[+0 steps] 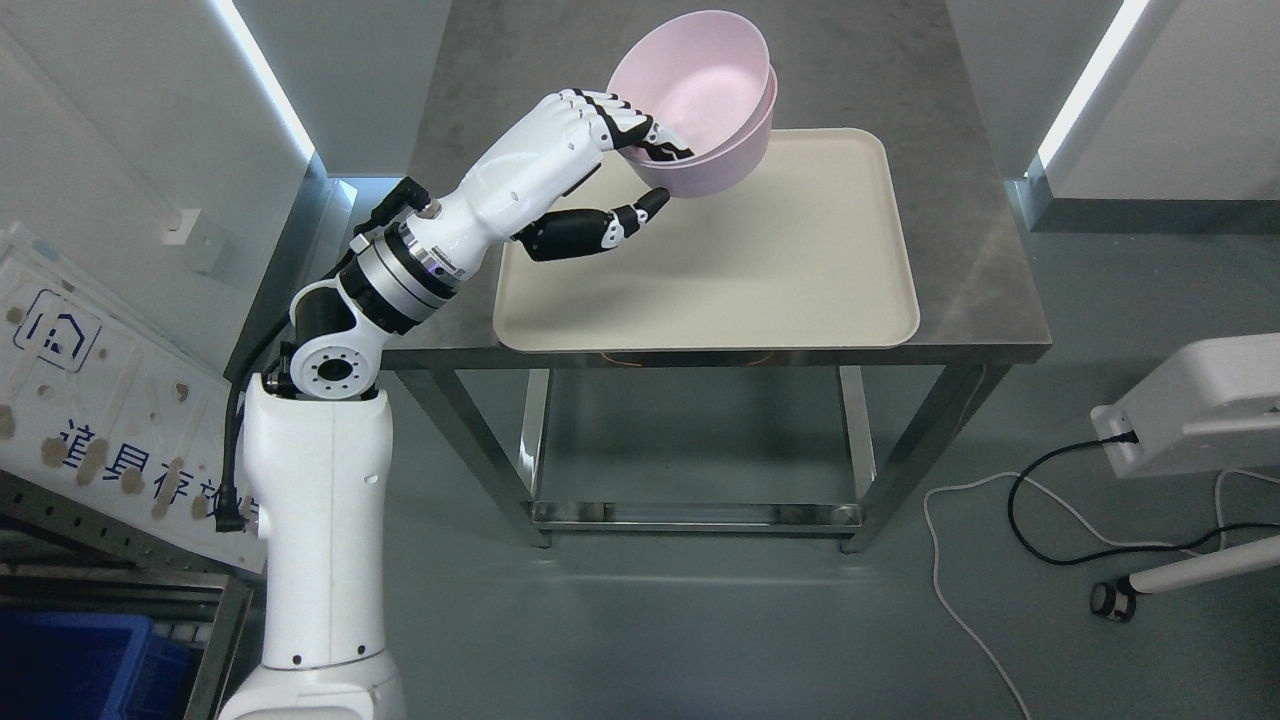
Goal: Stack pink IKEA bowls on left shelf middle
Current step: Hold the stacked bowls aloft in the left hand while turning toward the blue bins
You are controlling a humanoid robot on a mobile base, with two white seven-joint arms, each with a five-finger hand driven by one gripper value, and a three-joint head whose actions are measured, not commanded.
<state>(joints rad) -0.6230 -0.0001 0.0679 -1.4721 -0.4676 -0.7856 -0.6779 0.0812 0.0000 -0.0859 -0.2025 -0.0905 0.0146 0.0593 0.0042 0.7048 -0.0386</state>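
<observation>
Seen from the head camera: left hand (590, 160) raised over the far left part of a cream tray (720, 290), its arm reaching up from the lower left of the picture. Fingers (625, 120) hooked over the near rim of the pink bowls (700, 100), black fingertips dipping inside the bowl, thumb (600, 230) stretched out underneath and touching the lower wall near its base. Closed, then, on the rim in a pinch between fingers above and thumb below. Two bowls nested one inside the other, the inner rim showing just above the outer, the pair tilted so the opening faces toward the camera. Held in the air over the tray's far edge and the grey tabletop behind it, clear of the tray surface. Tray itself lying flat on a metal table (990, 280) with a steel frame and a lower rail. At the left edge, a white panel (90, 400) with blue printed characters leaning on a metal rack, and a blue bin (70, 665) in the bottom corner. At the right, a white device (1200, 410) with a black cable (1050, 520) and a white cable trailing across the grey floor. No right arm in view.
</observation>
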